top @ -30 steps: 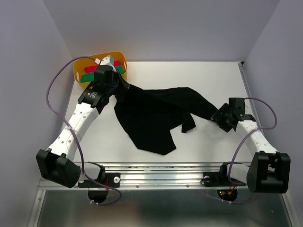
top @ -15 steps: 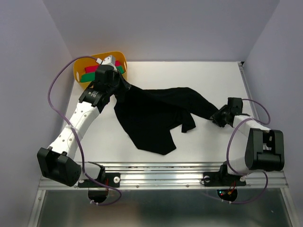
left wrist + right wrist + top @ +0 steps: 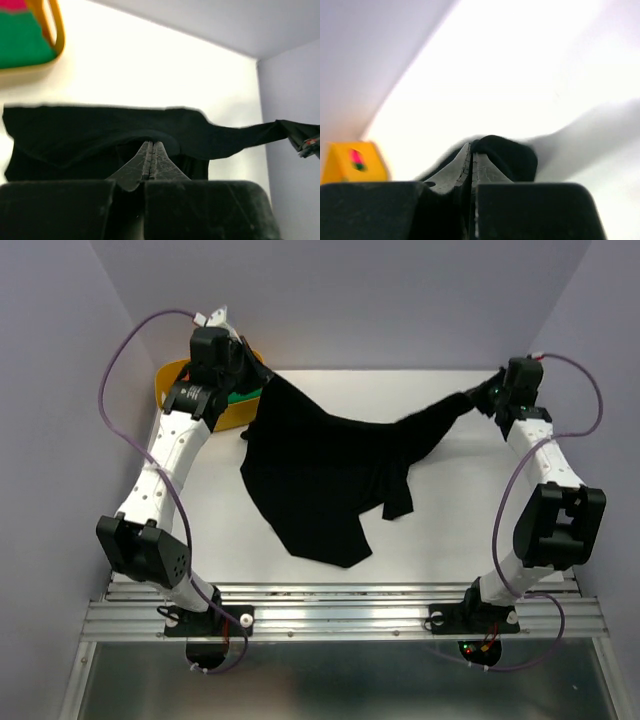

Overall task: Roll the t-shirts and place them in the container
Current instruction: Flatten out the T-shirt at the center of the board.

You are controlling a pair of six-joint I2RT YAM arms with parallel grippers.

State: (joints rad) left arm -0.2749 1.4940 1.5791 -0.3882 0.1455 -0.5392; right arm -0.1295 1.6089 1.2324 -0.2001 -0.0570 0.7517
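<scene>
Your black t-shirt [image 3: 320, 475] is strung between both arms. Its upper edge is lifted and pulled into a line across the far half of the white table [image 3: 460, 530], and the bulk of it spreads down over the middle, with the lowest tip pointing at the near edge.

The left gripper [image 3: 262, 388] is clenched on the shirt's upper left corner. In the left wrist view the fingers [image 3: 159, 160] meet flat, with black cloth at their tips.

The right gripper [image 3: 482, 398] is clamped on the end of a narrow strip of the shirt, drawn out toward the far right corner. In the right wrist view the jaws are pressed together with a fold of black cloth bunched at the tips.

The yellow tub [image 3: 170, 390] sits at the far left corner, just beside the left gripper, with green cloth [image 3: 240, 397] and some red in it. You can't tell whether the shirt touches the tub — the arm covers that spot.
</scene>
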